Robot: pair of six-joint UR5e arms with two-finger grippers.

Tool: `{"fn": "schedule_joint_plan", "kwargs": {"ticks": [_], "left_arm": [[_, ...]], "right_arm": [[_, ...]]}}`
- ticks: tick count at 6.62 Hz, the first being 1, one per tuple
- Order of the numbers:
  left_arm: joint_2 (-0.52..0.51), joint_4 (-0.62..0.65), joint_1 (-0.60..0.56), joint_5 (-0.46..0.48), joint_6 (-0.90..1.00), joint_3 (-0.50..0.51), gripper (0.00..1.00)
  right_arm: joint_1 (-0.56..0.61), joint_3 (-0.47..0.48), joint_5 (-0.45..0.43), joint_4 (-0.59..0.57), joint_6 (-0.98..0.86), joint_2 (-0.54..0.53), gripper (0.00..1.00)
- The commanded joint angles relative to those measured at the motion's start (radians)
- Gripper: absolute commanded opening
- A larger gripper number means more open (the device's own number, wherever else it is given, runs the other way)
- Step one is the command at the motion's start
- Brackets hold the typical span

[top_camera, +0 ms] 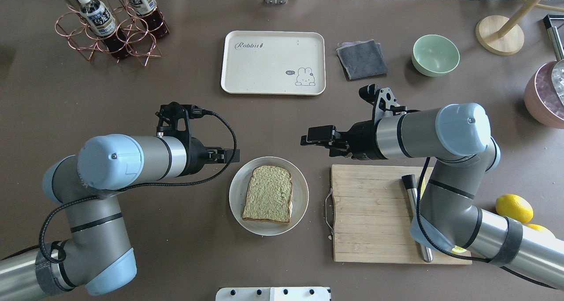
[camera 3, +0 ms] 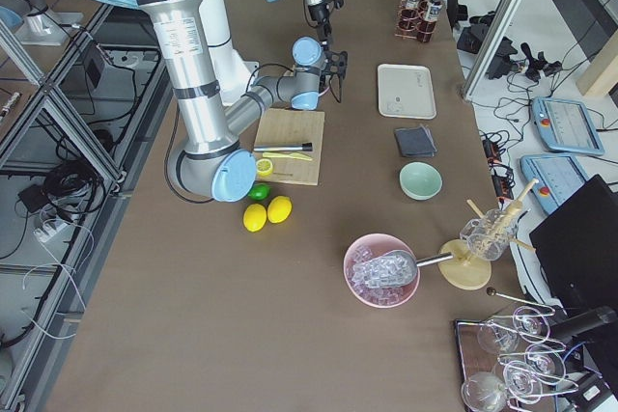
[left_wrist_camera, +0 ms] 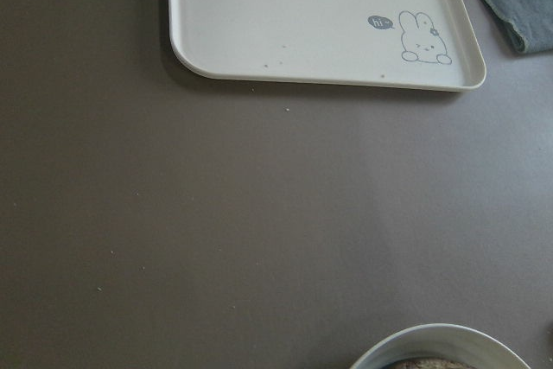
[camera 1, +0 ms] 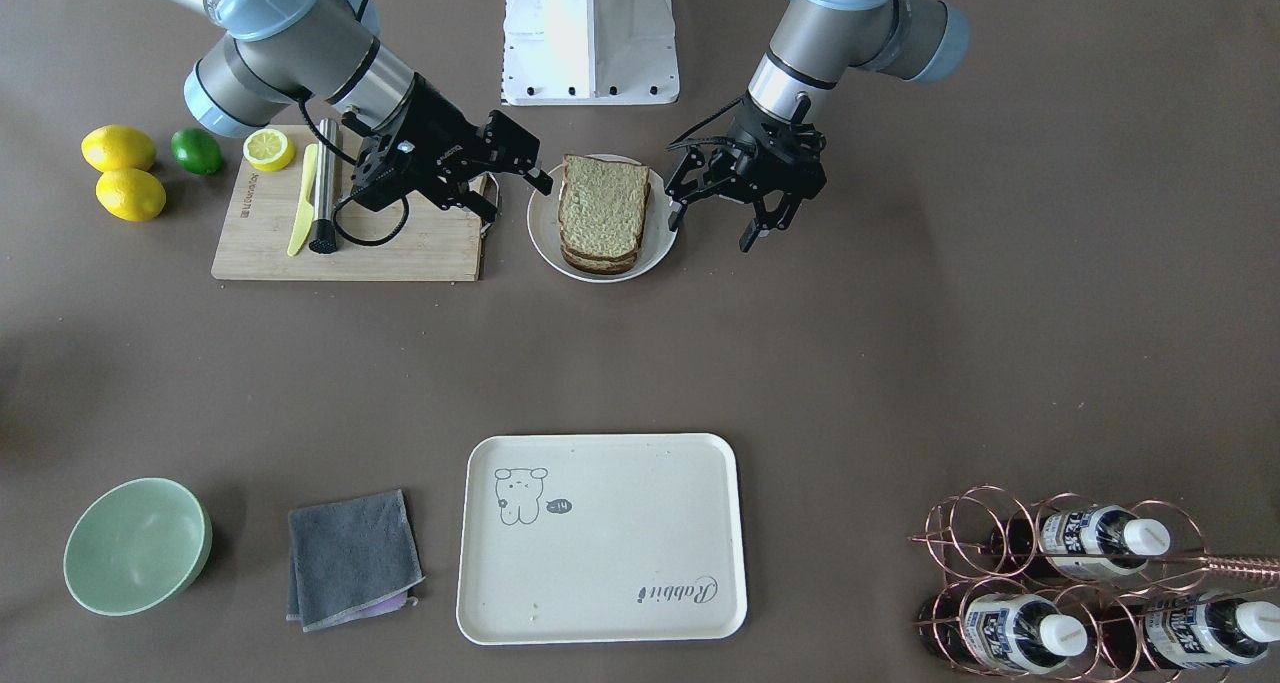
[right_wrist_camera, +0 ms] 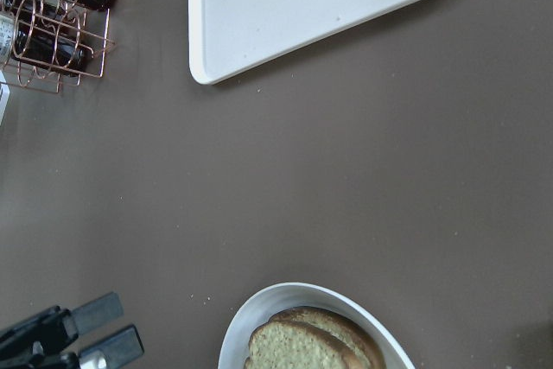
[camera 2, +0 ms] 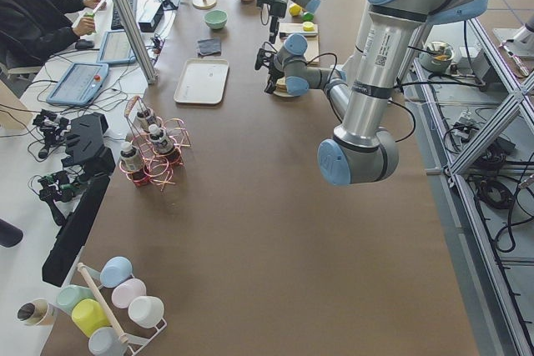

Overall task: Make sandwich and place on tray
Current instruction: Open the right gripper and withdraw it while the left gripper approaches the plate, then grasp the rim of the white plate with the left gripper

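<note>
Since the brown-crusted wholegrain sandwich (camera 1: 603, 213) awaits pickup on its round white plate (camera 1: 543, 235), left gripper (camera 1: 710, 233) and right gripper (camera 1: 518, 201) flank it, fingers spread, empty.

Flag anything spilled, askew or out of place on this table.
A few pale crumbs lie on the tray and the table beside it; the slices of the sandwich sit slightly offset on the plate. Nothing looks spilled or damaged.

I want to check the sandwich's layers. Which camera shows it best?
The exterior front-facing view: the sandwich shows stacked slice edges on the white plate. Overhead shows mainly the top slice; wrist views only slivers; side views show it tiny.
</note>
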Motion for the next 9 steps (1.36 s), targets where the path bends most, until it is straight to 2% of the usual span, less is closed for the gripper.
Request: {"fn": "schedule_joint_plan", "kwargs": {"ticks": [1,3,4,5,9], "left_arm": [[0.003,-0.023,0.043,0.01,-0.004,0.016,0.62],[0.053,-0.049,0.075,0.025,-0.003,0.027,0.58],[0.081,-0.121,0.111,0.072,-0.003,0.057,0.58],[0.087,-0.158,0.136,0.096,-0.004,0.069,0.58],[0.055,-0.155,0.147,0.094,-0.047,0.07,0.58]], "right_arm": [[0.047,-0.009,0.016,0.0,0.001,-0.019,0.99],[0.073,-0.009,0.02,0.004,0.002,-0.033,0.99],[0.079,-0.009,0.02,0.003,0.002,-0.036,0.99],[0.084,-0.007,0.025,0.003,0.002,-0.036,0.99],[0.088,-0.015,0.023,0.0,-0.002,-0.038,1.0]]}}
